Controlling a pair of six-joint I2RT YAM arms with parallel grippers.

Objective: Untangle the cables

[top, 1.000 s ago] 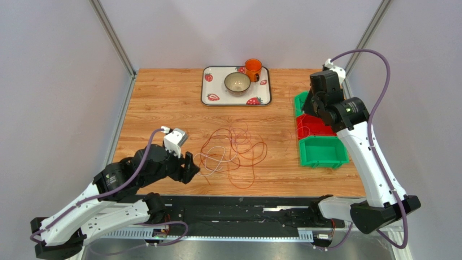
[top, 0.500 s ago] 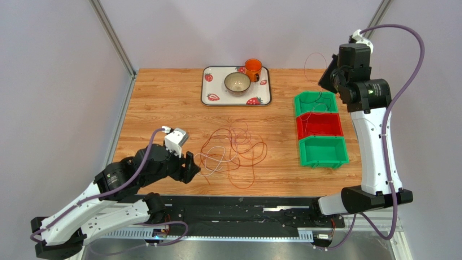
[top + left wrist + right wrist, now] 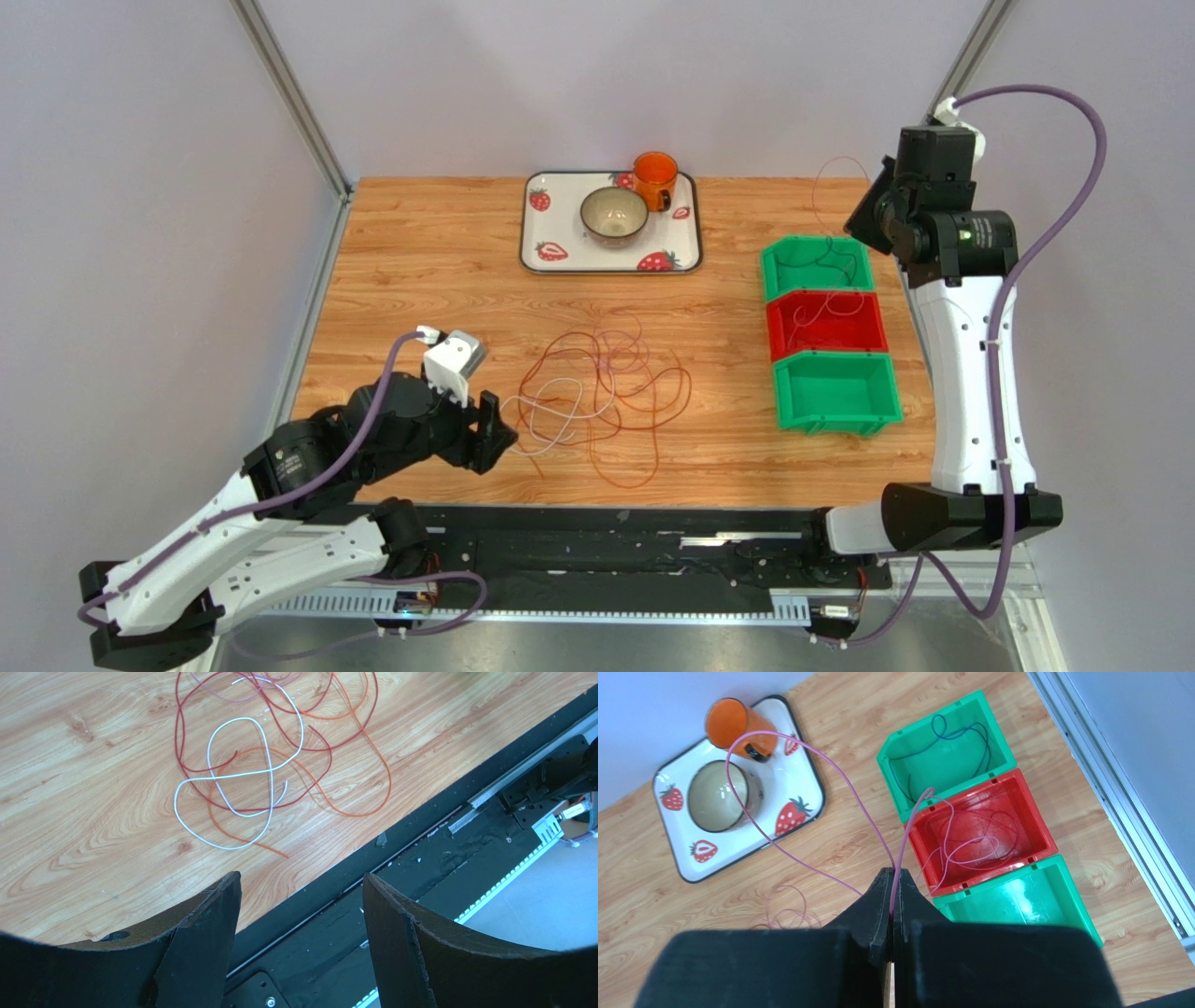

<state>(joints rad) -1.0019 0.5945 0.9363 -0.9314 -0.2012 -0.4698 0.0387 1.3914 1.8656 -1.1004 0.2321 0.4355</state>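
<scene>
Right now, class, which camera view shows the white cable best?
The left wrist view: the white cable lies close and sharp there, its loops easy to trace through the tangle. In the top external view the white cable is only a faint pale loop. The right wrist view does not show it.

Red, orange, white, perhaps pink cables [image 3: 238, 775]

Cables [image 3: 603, 399] lie on the table [image 3: 421, 266], tray [image 3: 679, 241] behind, bins [image 3: 842, 333] right.
</scene>
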